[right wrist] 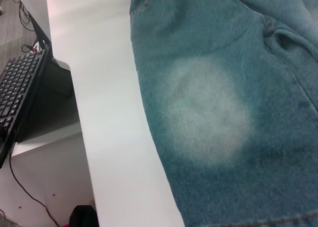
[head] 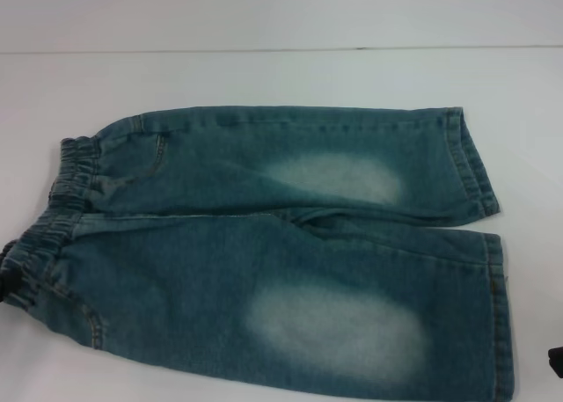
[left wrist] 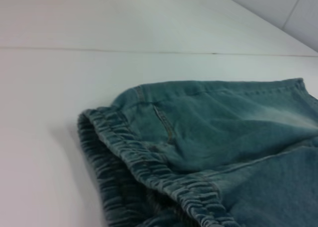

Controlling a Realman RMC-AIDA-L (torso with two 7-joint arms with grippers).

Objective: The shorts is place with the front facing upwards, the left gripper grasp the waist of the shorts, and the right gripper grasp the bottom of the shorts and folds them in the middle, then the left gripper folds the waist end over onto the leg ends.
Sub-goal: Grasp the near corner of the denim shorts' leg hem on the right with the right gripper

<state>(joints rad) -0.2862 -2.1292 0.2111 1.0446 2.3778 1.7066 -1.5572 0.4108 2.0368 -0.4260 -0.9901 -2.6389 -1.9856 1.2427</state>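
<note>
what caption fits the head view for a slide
Denim shorts lie flat on the white table, waistband at the robot's left.

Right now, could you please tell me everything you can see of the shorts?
The shorts are teal-blue washed denim, spread flat on the white table. The puckered elastic waist lies toward the robot's left, the two stitched leg hems toward its right. Each leg has a pale faded patch. A pocket seam shows near the waist. A dark shape, probably the left end effector, sits at the waist's near corner; contact is unclear.
</note>
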